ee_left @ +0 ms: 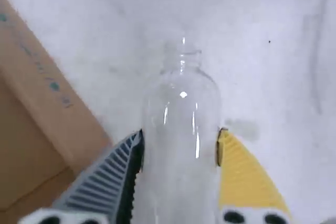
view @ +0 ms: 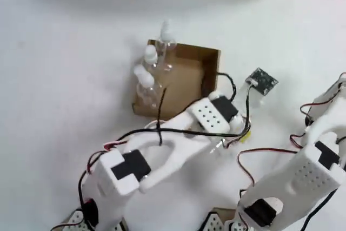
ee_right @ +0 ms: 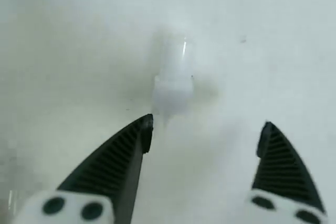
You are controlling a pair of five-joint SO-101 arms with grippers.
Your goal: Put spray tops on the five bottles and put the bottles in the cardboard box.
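A: From above first. Which arm is by the cardboard box (view: 211, 58)?

B: The left arm (view: 162, 155). It lies across the surface (view: 65, 52), and its wrist ends just beside the box's near corner. Three capped bottles (view: 145, 79) stand in a row along the box wall farthest from the right arm (view: 303, 177), which sits well apart from the box.

A: And the left wrist view?

B: The left hand (ee_left: 179, 136) is closed on a clear bottle (ee_left: 181, 98), its fingers (ee_left: 118, 174) pressing either side of the body. The neck (ee_left: 182, 55) is bare, with no top on it. The bottle's long axis runs straight out from the hand, mouth leading, and a wall of the box is just beside it.

A: The right wrist view?

B: The right hand (ee_right: 207, 124) is spread wide and holds nothing. The spray top (ee_right: 173, 77) lies on its side on the surface just beyond the fingertips (ee_right: 142, 132). Its long axis runs roughly along the hand's reach, and it sits close by one fingertip, not centred in the gap.

A: So what does the coming move turn on?

B: As I judge it, that offset. The right hand is the nearer one to the top, but it should shift sideways to centre the top before closing across its narrow width. After that, the top's stem has to line up with the bottle's open mouth.
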